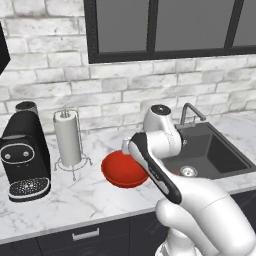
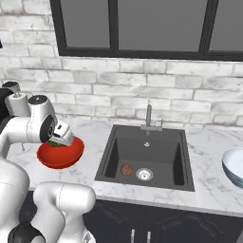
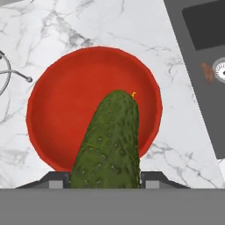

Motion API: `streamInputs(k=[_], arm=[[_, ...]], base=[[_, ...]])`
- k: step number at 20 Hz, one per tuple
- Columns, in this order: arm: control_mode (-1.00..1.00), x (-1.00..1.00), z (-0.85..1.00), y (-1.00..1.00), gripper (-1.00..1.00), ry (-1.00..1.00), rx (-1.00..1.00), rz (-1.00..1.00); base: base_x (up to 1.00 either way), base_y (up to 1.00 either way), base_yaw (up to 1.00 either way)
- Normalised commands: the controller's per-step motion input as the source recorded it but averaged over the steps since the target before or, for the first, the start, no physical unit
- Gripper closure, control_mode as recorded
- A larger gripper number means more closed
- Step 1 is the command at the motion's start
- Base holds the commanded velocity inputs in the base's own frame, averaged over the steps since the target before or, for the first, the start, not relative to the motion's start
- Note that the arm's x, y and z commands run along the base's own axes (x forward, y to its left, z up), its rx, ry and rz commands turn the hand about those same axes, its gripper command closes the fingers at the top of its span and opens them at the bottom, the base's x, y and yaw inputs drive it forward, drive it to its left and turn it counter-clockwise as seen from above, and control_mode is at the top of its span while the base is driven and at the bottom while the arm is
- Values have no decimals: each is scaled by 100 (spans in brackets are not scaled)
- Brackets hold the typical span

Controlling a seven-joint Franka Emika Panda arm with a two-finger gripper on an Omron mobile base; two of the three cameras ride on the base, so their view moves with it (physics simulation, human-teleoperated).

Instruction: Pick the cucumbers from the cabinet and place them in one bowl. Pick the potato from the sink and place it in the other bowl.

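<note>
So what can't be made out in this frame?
- Pincer: hand view, the cucumber covers the gap between its tips.
- Red bowl: left base view, arm hides its right side.
- Blue bowl: right base view, cut off by the edge.
- Second cucumber, cabinet: unseen.

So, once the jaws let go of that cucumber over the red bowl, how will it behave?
The cucumber looks stiff, so it should drop without bending. Its round, stubby shape may let it roll, but the red bowl's curved wall would likely stop it. Its bumpy skin probably aids grip in the gripper.
</note>
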Motion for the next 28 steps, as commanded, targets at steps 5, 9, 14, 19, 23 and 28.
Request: streamInputs(k=[5, 9, 14, 19, 23, 28], arm=[[-100, 18, -33, 12, 100, 0, 0, 0], [-100, 39, -27, 26, 100, 0, 0, 0], [-100, 45, -32, 21, 100, 0, 0, 0], [-100, 29, -17, 11, 100, 1, 0, 0], [-100, 20, -22, 8, 100, 2, 0, 0], [-100, 4, -22, 5, 100, 4, 0, 0]], base=[[0, 0, 0], [0, 0, 0], [0, 0, 0], [0, 0, 0], [0, 0, 0], [0, 0, 0]])
